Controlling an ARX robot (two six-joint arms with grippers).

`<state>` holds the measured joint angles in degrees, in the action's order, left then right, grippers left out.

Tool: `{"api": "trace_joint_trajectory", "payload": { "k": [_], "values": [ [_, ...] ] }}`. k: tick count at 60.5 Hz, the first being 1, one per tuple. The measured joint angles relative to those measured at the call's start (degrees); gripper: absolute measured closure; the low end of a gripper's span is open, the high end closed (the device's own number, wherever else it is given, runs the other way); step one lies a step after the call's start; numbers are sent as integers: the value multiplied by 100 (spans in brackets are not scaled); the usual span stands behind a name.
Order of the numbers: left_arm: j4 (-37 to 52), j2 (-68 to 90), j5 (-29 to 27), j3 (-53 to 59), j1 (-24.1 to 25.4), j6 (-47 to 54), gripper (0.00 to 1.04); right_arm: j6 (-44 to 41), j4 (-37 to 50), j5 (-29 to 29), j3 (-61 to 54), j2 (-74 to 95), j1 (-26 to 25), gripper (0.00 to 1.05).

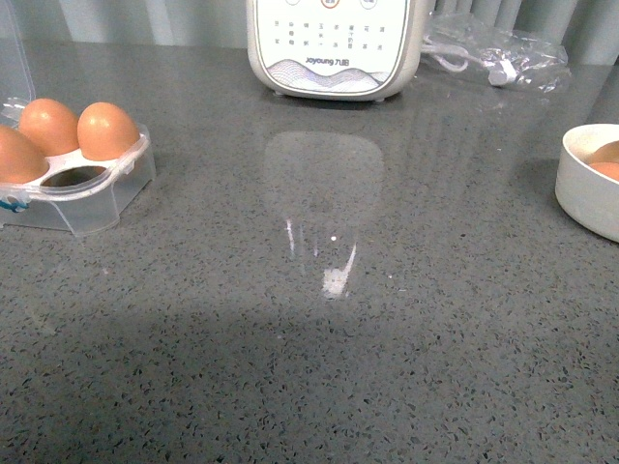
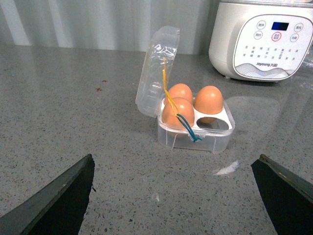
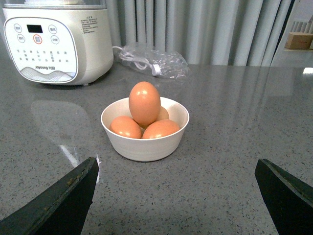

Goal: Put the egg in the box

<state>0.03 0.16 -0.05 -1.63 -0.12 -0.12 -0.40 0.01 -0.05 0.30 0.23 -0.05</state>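
Orange-brown egg [image 3: 144,104] in bowl [image 3: 146,147] — ahead of splayed right claw [image 3: 175,161]

In the front view the left edge cuts off the box [image 1: 97,184], slicing its leftmost egg [image 1: 14,155] and most of the lid [image 1: 10,58]. The right edge cuts the bowl [image 1: 585,188], and the top edge the cooker [image 1: 334,48]. In the right wrist view the rearmost egg [image 3: 163,113] in the bowl sits mostly hidden behind the others. Of the left gripper [image 2: 174,159] and right gripper [image 3: 176,160] only dark fingertips show, the rest cut off by the frame. The cooker's button labels are too small to read.
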Motion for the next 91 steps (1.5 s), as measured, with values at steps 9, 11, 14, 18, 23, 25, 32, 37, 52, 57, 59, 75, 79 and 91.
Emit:
{"api": "trace_joint_trajectory", "payload": {
  "k": [9,11,14,18,23,25,32,37,52,57,59,75,79,91],
  "values": [
    [0,0,0,0,0,0,7,0,0,0,0,0,0,7],
    [0,0,0,0,0,0,7,0,0,0,0,0,0,7],
    [0,0,0,0,0,0,7,0,0,0,0,0,0,7],
    [0,0,0,0,0,0,7,0,0,0,0,0,0,7],
    [0,0,0,0,0,0,7,0,0,0,0,0,0,7],
    [0,0,0,0,0,0,7,0,0,2,0,0,0,7],
    [0,0,0,0,0,0,7,0,0,0,0,0,0,7],
    [0,0,0,0,0,0,7,0,0,0,0,0,0,7],
    [0,0,0,0,0,0,7,0,0,2,0,0,0,7],
    [0,0,0,0,0,0,7,0,0,0,0,0,0,7],
    [0,0,0,0,0,0,7,0,0,0,0,0,0,7],
    [0,0,0,0,0,0,7,0,0,2,0,0,0,7],
    [0,0,0,0,0,0,7,151,-299,-133,96,101,-4,7],
    [0,2,0,0,0,0,7,645,-138,-437,667,1126,-9,7]
  ]
}}
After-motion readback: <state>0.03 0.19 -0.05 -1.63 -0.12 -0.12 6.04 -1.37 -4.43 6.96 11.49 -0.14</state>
